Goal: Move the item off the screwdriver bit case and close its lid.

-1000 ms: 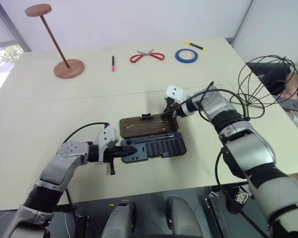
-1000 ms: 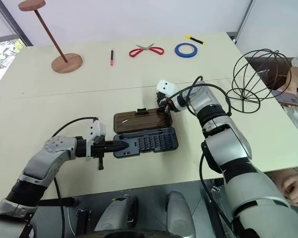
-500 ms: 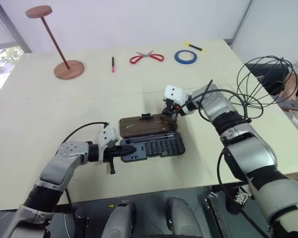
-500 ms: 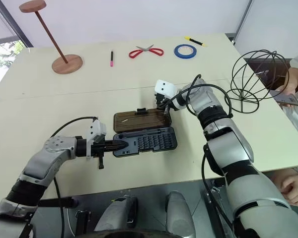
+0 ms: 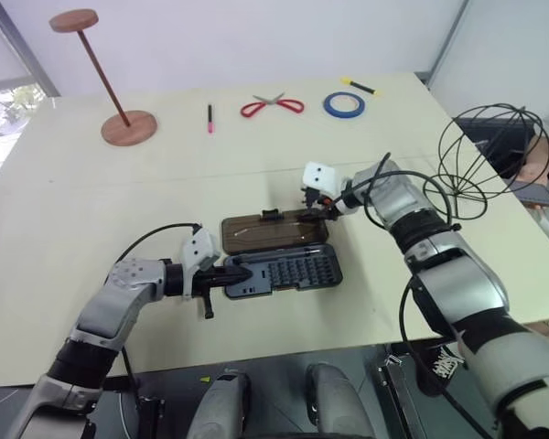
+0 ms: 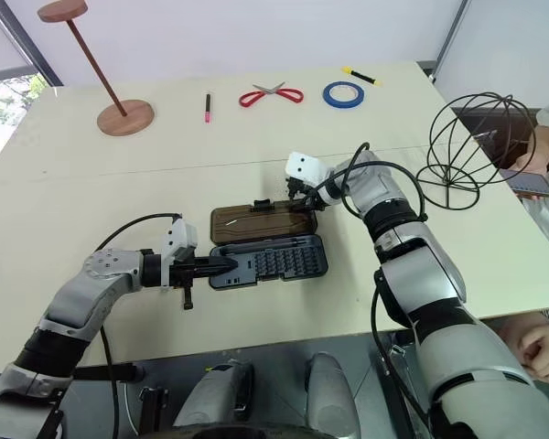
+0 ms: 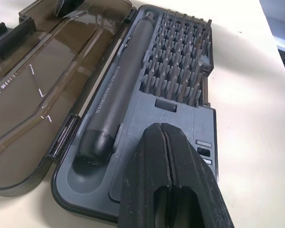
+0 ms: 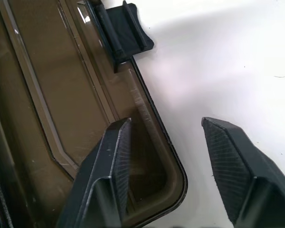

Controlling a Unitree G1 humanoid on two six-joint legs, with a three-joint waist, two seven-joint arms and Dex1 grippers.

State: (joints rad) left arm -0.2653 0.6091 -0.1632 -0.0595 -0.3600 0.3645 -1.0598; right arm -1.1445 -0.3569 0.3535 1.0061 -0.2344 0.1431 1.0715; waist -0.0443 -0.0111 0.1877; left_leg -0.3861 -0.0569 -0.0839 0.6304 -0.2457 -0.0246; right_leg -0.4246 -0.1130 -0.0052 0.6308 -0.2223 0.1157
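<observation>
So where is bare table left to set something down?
Bare table lies between the wooden stand and the open case, and along the near edge. Crowded: around the case, lid and both hands, left, right.

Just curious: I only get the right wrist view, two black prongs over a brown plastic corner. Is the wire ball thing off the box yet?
Observer: Yes. The wire globe cage stands near the table's right edge, well apart from the bit case.
Operator: And that brown plastic, is it closed?
Observer: No. The lid lies flat open on the far side of the case, leaving the rows of bits uncovered.
Operator: What is the other arm doing?
Observer: The left claw, shut, sits at the case's left end.
</observation>
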